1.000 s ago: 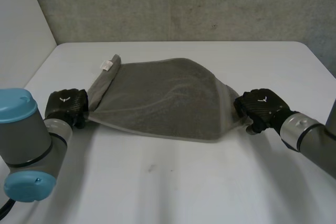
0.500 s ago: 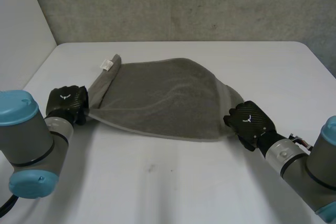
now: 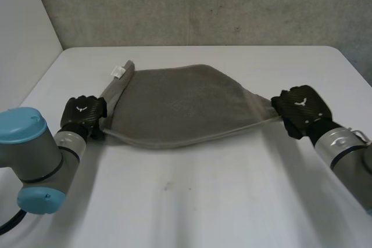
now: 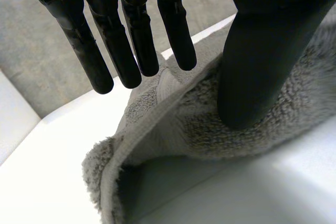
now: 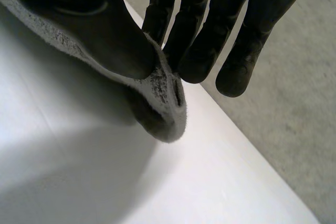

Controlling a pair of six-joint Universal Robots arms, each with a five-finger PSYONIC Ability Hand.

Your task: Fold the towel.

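A grey towel (image 3: 180, 105) lies spread on the white table (image 3: 192, 201), folded over, with a white label (image 3: 117, 73) at its far left corner. My left hand (image 3: 84, 114) is at the towel's near left corner. In the left wrist view its fingers (image 4: 131, 35) are straight and lifted off the cloth, while the thumb (image 4: 262, 51) rests on the towel (image 4: 236, 140). My right hand (image 3: 301, 107) holds the towel's right corner, stretched to a point. The right wrist view has the thumb (image 5: 100, 30) pinching the towel edge (image 5: 168, 103) against the fingers (image 5: 205, 40).
A grey concrete wall (image 3: 192, 4) rises behind the table's far edge. A white panel (image 3: 23, 39) stands along the left side. Bare tabletop lies in front of the towel, between my two arms.
My right hand closed on the towel's right corner and pulled it right and away, drawing the near edge taut. My left hand shifted slightly right and its fingers opened off the cloth.
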